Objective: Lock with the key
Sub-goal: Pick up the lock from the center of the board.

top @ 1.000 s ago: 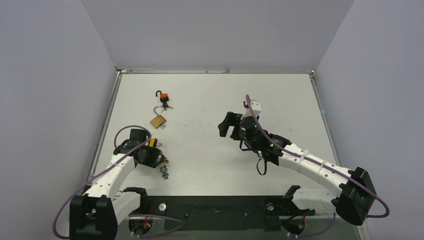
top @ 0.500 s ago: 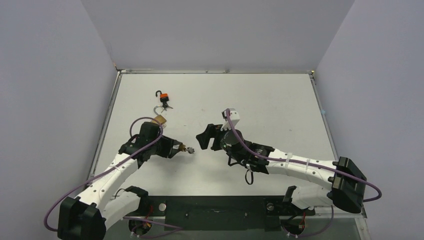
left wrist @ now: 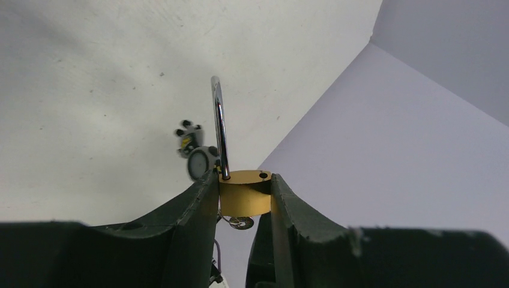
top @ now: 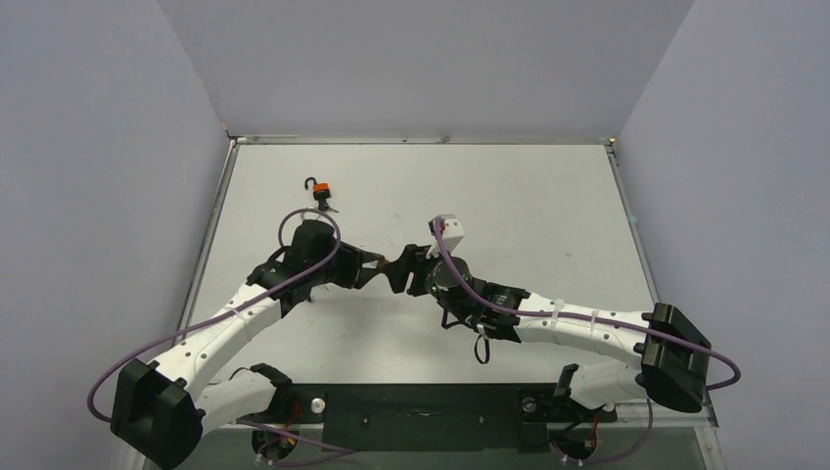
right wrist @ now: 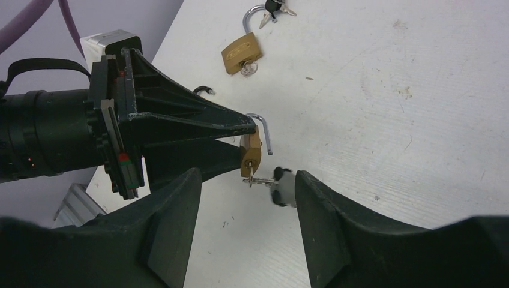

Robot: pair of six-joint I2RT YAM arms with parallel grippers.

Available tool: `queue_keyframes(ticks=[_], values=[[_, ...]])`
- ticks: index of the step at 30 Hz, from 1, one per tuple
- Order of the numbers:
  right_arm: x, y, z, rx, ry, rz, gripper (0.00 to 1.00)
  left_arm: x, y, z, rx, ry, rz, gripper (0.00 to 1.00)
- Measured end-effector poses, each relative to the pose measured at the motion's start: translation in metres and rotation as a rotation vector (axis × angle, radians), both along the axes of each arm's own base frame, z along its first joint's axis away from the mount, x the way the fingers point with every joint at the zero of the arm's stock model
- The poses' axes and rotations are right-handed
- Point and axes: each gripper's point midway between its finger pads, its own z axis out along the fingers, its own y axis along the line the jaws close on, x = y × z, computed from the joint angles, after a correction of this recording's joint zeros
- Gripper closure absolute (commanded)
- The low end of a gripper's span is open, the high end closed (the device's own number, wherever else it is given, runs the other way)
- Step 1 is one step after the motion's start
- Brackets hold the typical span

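Illumination is even, diffuse and overhead. In the top view the tabletop (top: 548,196) renders bright grey-white, the walls (top: 421,69) carry a lilac cast, and shadows under both arms are faint and soft-edged. In the left wrist view the left hand (left wrist: 243,179) is underexposed, near-black and soft at the near edge. The shackle (left wrist: 219,126) of the padlock (left wrist: 243,195) carries a narrow specular streak. In the right wrist view the fingers (right wrist: 168,240) of the right hand (right wrist: 246,175) are dark and defocused; the padlock beyond them is sharp.
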Motion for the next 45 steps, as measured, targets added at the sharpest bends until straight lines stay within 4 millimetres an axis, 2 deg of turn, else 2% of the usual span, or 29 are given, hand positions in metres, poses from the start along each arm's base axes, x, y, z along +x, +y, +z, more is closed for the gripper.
queue_keyframes(ticks=[5, 7, 15, 22, 38, 41, 45], values=[[0.003, -0.001, -0.002, -0.009, -0.006, -0.017, 0.54, 0.004, -0.013, 0.012, -0.029, -0.026, -0.014, 0.96], [0.005, -0.002, -0.006, -0.021, -0.005, -0.024, 0.59, 0.004, -0.017, 0.014, -0.037, -0.031, -0.02, 0.96], [0.011, -0.008, -0.008, -0.049, -0.027, -0.062, 0.65, 0.001, -0.026, 0.018, -0.05, -0.04, -0.041, 0.96], [0.013, -0.009, -0.009, -0.054, -0.031, -0.069, 0.66, 0.001, -0.033, 0.028, -0.074, -0.059, -0.048, 0.96], [0.022, -0.013, -0.005, -0.046, -0.038, -0.096, 0.76, -0.001, -0.043, 0.031, -0.089, -0.068, -0.071, 0.96], [0.024, -0.014, -0.004, -0.041, -0.039, -0.103, 0.84, -0.001, -0.045, 0.032, -0.094, -0.073, -0.075, 0.96], [0.027, -0.014, -0.002, -0.027, -0.035, -0.104, 1.0, 0.0, -0.045, 0.032, -0.092, -0.079, -0.073, 0.96]])
